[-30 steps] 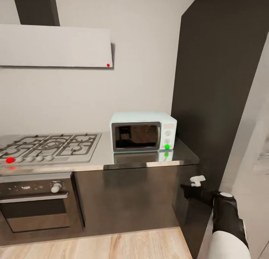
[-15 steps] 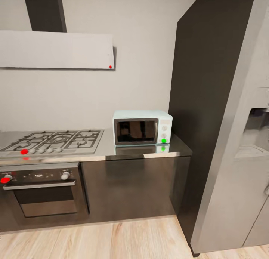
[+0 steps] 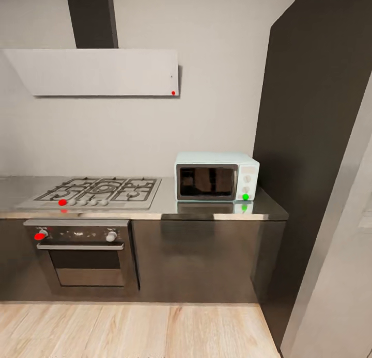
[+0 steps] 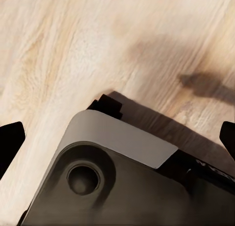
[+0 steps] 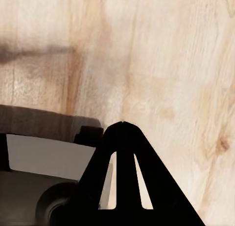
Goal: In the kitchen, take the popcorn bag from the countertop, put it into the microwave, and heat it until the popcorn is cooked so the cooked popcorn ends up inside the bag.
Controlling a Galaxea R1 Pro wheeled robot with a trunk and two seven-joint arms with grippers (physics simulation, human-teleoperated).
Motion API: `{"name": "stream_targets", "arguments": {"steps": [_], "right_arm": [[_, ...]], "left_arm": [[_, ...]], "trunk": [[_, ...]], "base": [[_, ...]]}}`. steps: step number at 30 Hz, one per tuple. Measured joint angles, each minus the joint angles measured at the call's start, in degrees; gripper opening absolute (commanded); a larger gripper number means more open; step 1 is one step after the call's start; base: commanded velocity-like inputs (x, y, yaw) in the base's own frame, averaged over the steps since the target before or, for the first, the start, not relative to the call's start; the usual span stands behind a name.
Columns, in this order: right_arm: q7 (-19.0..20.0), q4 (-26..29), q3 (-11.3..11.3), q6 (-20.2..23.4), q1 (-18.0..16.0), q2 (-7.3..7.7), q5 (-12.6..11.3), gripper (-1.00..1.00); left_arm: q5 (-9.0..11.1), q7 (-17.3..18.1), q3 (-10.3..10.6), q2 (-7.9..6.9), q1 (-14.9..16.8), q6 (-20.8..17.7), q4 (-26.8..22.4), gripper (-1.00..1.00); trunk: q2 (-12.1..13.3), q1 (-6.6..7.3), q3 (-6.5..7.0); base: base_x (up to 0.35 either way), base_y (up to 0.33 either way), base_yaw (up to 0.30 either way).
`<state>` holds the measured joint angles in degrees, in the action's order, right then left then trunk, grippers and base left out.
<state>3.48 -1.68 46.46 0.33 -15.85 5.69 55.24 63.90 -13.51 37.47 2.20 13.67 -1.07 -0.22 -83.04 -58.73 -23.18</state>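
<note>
Right wrist view has the right gripper (image 5: 122,130) with its two dark fingers pressed together into a single point, holding nothing, hanging over pale wooden floor (image 5: 166,64) beside a grey corner of the robot base (image 5: 44,157). In the left wrist view the left gripper (image 4: 117,138) is spread wide, one black fingertip (image 4: 10,140) at each side of the frame, nothing between them; beneath lies the same floor and the rounded grey-and-dark base, which casts a shadow across the boards. From the head view, a broad strip of bare wooden floor runs along the front of the dark cabinets (image 3: 199,260). The countertop (image 3: 217,209) ends at a thin bright front edge, and its right end meets a tall dark panel (image 3: 315,141). The microwave (image 3: 217,175) stands on the counter's right part, door shut, close to that panel, a green dot (image 3: 245,197) on its white control strip. A short stretch of bare steel separates it from the gas hob (image 3: 98,191) to its left. Below the hob sits a built-in oven (image 3: 85,254) with a bar handle; above hangs a pale extractor hood (image 3: 98,72). The popcorn bag cannot be seen on the visible stretch of counter. A pale surface (image 3: 341,285) fills the lower right corner.
</note>
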Motion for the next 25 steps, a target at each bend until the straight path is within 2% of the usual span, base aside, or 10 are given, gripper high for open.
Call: {"name": "stream_targets", "arguments": {"steps": [4, 6, 9, 13, 14, 15, 25], "right_arm": [[0.0, 0.0, 0.0, -0.1, 0.5, -0.32, -2.1, -1.00], [0.0, 0.0, 0.0, -0.1, 0.5, -0.36, -3.0, -1.00], [0.0, 0.0, 0.0, -0.2, 1.3, -0.45, -3.2, -1.00], [0.0, 0.0, 0.0, -2.7, 2.9, -0.58, -3.2, -1.00], [0.0, 0.6, -0.2, -7.1, 6.2, -1.06, -7.3, -1.00], [0.0, 0.6, -0.3, -7.2, 7.1, -1.08, -7.4, -1.00], [0.0, 0.6, -0.3, -7.2, 7.1, -1.07, -7.4, -1.00]], "left_arm": [[-0.1, 0.0, 0.0, 0.18, 0.0, 0.5, 0.0, 1.00], [0.3, -0.2, -0.2, -0.04, 0.0, 2.4, 0.0, 1.00], [0.0, -0.1, 0.1, -0.64, 0.0, 4.5, 0.0, 1.00], [-0.1, -0.1, 0.3, -1.46, -0.6, 3.8, 0.2, 1.00], [-0.3, -0.2, 0.3, -2.59, -1.0, 4.5, -0.2, 1.00], [-0.3, -0.2, 0.4, -2.64, -1.0, 4.5, -0.3, 1.00], [-0.3, -0.2, 0.4, -2.63, -1.0, 4.5, -0.3, 1.00]], "trunk": [[0.0, 0.00, 0.00], [0.0, 0.00, 0.00], [0.0, 0.00, 0.00], [0.0, 0.00, 0.00], [0.0, 0.00, 0.00], [0.0, 0.00, 0.00], [0.0, 0.00, 0.00]], "base": [[0.000, 0.000, 0.285], [0.000, 0.000, 0.285], [0.000, 0.000, 0.284], [0.000, 0.000, 0.213], [0.000, 0.000, 0.000], [0.000, 0.000, 0.000], [0.000, 0.000, 0.000]]}}
